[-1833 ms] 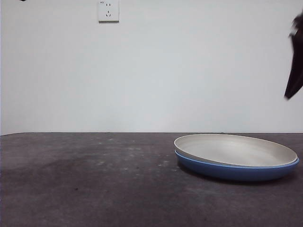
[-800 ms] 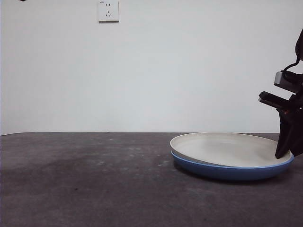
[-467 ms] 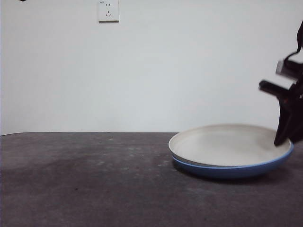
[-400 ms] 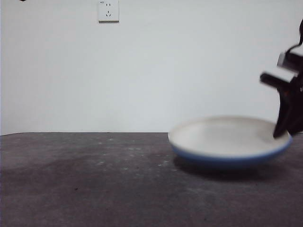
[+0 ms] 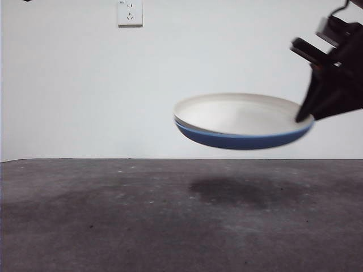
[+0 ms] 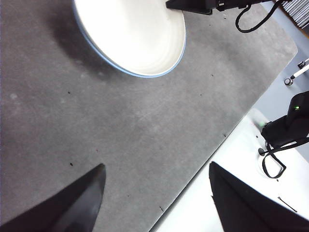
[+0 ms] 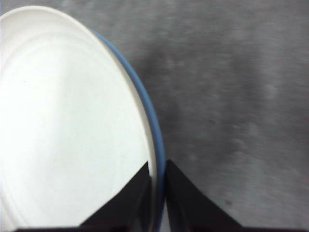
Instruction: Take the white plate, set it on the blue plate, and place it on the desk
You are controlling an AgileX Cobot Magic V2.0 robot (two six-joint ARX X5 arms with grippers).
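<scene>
Above the counter (image 5: 113,215), two plates stacked: one white plate (image 5: 238,113) in one blue plate (image 5: 238,139), rims pinched by right pincer (image 7: 157,181). Left pincer (image 6: 154,193) spread wide, holding nothing.

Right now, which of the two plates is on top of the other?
The white plate is on top, nested inside the blue plate. The right gripper pinches both rims and holds the stack above the desk.
</scene>
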